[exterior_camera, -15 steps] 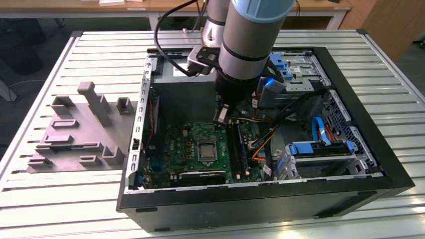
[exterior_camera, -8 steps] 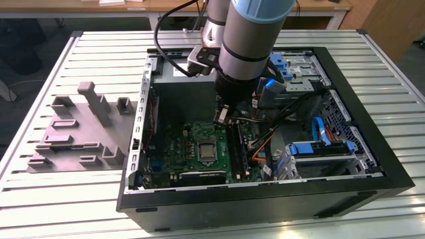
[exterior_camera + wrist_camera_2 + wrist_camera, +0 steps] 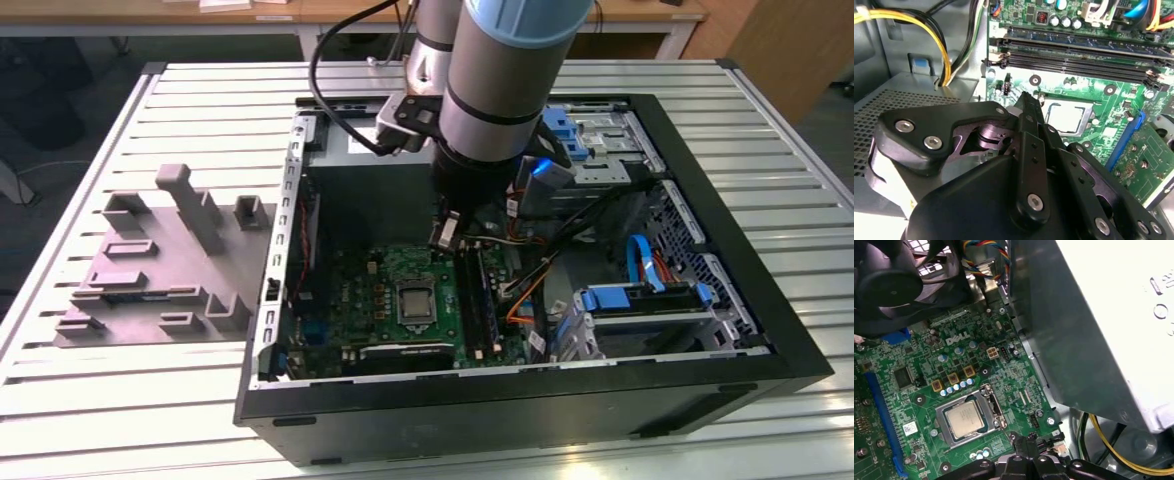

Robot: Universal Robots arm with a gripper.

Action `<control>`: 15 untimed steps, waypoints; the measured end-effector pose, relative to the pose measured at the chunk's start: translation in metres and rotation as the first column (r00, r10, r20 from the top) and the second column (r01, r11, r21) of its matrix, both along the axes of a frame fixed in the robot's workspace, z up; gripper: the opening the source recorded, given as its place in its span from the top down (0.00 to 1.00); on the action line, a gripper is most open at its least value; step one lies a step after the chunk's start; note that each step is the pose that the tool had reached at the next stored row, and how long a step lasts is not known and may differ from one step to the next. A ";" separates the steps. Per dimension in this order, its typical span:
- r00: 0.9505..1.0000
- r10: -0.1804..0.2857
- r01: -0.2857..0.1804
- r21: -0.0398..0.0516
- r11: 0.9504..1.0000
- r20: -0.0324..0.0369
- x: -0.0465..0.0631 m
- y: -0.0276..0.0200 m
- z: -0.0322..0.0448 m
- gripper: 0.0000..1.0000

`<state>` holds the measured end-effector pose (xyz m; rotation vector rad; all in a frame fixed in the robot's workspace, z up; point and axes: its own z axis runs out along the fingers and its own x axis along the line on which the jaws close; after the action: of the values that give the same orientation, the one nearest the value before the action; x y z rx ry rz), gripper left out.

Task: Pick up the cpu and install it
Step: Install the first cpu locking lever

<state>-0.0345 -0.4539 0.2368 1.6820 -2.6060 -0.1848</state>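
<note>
Pale silver-beige cpu [image 3: 965,419] on green motherboard [image 3: 919,360]; grey tray [image 3: 154,270]; fingers [image 3: 1026,117] seemingly black.

My tool [image 3: 1024,107] is matt black plastic with bright metal screws. The cpu [image 3: 966,419] has a dull brushed-metal top; the board [image 3: 919,390] looks glossy green.

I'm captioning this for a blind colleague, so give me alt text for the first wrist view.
A pale silver cpu sits in its socket on a green motherboard inside a computer case. A black fan and the grey power supply flank the board.
</note>
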 end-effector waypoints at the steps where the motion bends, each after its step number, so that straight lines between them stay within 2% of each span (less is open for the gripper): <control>1: 1.000 0.002 -0.002 0.000 1.000 0.001 -0.001 -0.0012 0.0000 0.89; 5: 1.000 0.015 -0.015 0.000 1.000 0.003 -0.002 -0.0062 -0.0001 0.89; 10: 0.997 0.082 -0.082 0.000 0.997 0.003 -0.002 -0.0064 -0.0013 0.89; 15: 0.995 0.105 -0.105 -0.001 0.995 0.003 -0.003 -0.0095 -0.0017 0.89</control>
<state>-0.0371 -0.4634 0.2351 1.8140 -2.5113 -0.1782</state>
